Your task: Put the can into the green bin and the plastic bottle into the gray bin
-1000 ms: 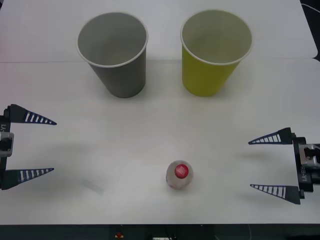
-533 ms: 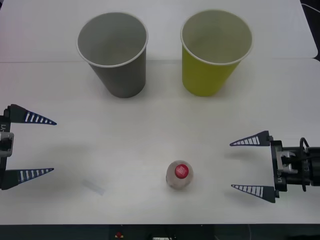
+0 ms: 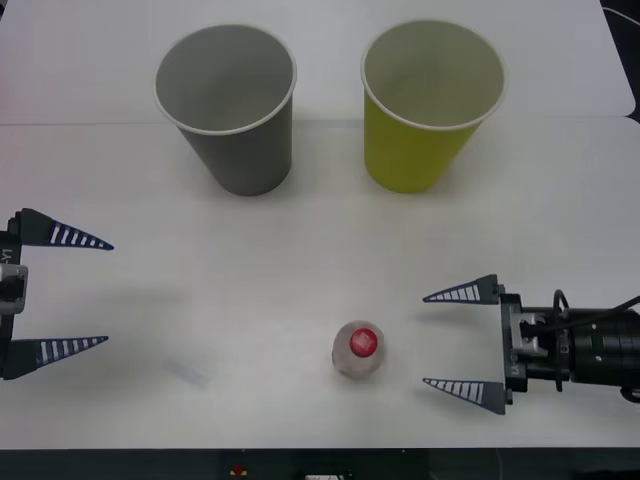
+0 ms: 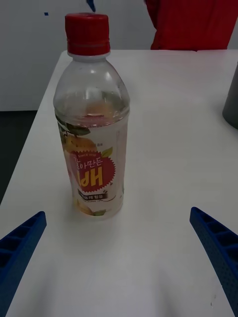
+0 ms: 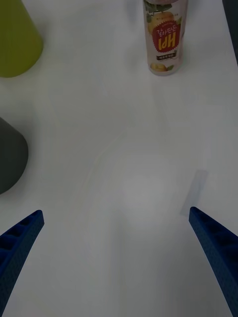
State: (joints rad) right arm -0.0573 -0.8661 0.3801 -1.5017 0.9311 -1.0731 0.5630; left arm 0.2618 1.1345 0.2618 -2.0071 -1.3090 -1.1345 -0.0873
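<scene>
The plastic bottle (image 3: 359, 350) stands upright near the table's front edge, red cap up; the right wrist view shows its clear body and red-marked label (image 4: 92, 124), and the left wrist view its lower part (image 5: 164, 42). My right gripper (image 3: 462, 340) is open, low, just right of the bottle, fingers pointing at it. My left gripper (image 3: 70, 291) stays open at the left edge. The gray bin (image 3: 230, 110) and the green bin (image 3: 428, 105) stand upright side by side at the back. The can is out of view.
The white table (image 3: 300, 260) has bare room between the bins and the bottle. Its front edge runs just below the bottle. A person in red (image 4: 193, 25) stands beyond the table's far side in the right wrist view.
My right gripper has slid left across the table toward the bottle, staying open. The left gripper, the bottle and both bins have not moved.
</scene>
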